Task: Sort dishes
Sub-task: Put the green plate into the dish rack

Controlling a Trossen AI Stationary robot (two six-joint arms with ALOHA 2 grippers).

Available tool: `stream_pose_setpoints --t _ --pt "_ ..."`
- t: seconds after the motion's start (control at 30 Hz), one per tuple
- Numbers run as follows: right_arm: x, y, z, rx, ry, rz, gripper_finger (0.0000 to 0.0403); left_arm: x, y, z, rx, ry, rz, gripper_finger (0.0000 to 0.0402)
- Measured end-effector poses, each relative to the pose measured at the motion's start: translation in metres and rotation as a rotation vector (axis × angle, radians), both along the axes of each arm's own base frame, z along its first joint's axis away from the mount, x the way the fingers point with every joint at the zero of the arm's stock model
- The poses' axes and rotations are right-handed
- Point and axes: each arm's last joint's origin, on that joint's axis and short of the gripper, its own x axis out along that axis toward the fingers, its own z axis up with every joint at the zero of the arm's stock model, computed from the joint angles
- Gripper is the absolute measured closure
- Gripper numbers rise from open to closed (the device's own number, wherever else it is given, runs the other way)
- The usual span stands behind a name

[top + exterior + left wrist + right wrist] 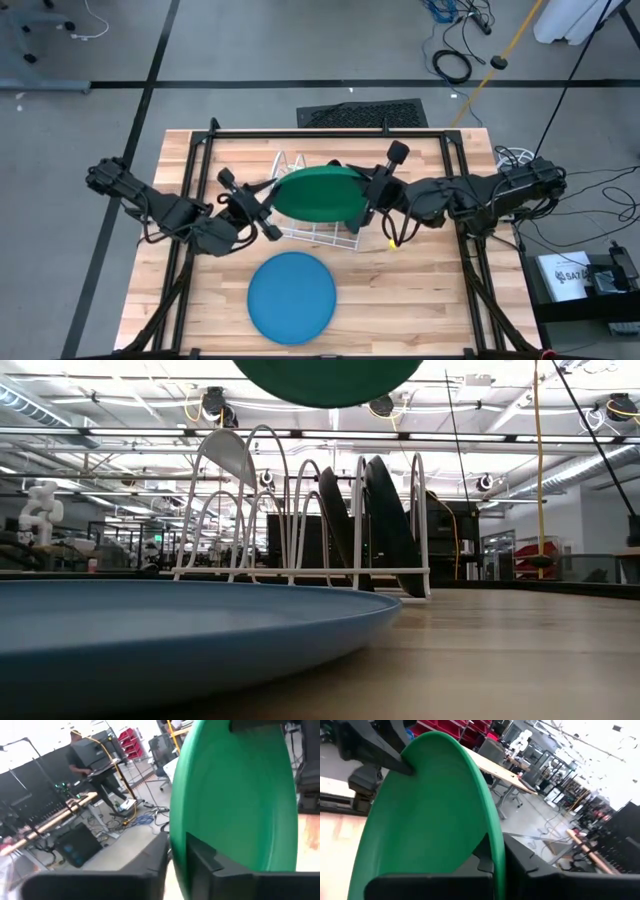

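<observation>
Green plate (318, 193) is held on edge in the air above the white wire rack (325, 232), one arm on each side. Left gripper (268, 207) is opening its jaws around the plate's left rim; right gripper (362, 203) has its jaws closed over the right rim. Two dark dishes (378, 525) stand upright in the rack's slots at the right end. Light blue plate (292, 297) lies flat on the tabletop (420, 290), just in front of the rack and apart from it.
</observation>
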Motion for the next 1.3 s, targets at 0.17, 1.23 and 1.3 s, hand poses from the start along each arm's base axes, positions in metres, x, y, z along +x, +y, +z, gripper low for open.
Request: stream_pose_setpoints --t 0.17,1.23,1.3 --pt "-0.001 0.004 0.005 -0.093 0.021 0.014 0.0398 -0.008 -0.002 0.005 0.002 -0.014 -0.007 0.0242" --pt "-0.01 -0.093 0.026 -0.755 0.141 0.736 0.0399 -0.086 -0.053 0.024 -0.283 -0.222 -0.342 0.0157" --pt "-0.011 -0.104 0.023 -0.734 0.148 0.766 0.0399 -0.086 -0.055 0.023 -0.289 -0.224 -0.345 0.0157"
